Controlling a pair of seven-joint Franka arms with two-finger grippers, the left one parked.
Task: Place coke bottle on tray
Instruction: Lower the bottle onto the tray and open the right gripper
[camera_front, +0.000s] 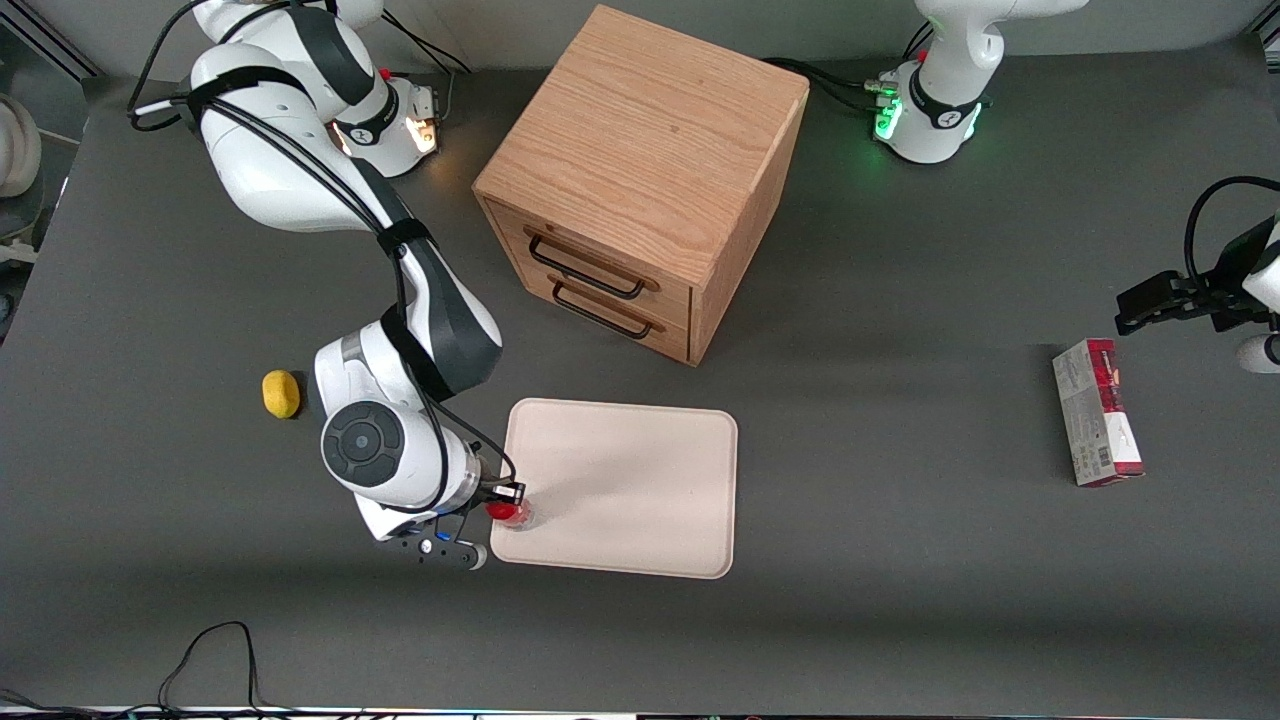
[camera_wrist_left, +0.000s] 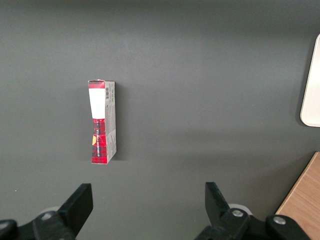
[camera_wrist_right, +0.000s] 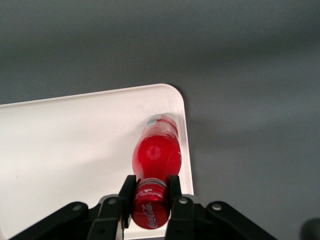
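The coke bottle (camera_wrist_right: 156, 150), slim and red with a red cap and silvery base, stands upright with its base on or just above the pale cream-pink tray (camera_wrist_right: 65, 145), close to the tray's corner. My right gripper (camera_wrist_right: 151, 192) is shut on the bottle's cap. In the front view the bottle (camera_front: 509, 513) is at the tray's (camera_front: 640, 480) corner nearest the working arm and the camera, with the gripper (camera_front: 505, 505) above it.
A wooden drawer cabinet (camera_front: 640, 180) stands farther from the camera than the tray. A yellow lemon-like object (camera_front: 281, 394) lies beside the working arm. A red-and-grey carton (camera_front: 1097, 411) lies toward the parked arm's end, also in the left wrist view (camera_wrist_left: 102, 121).
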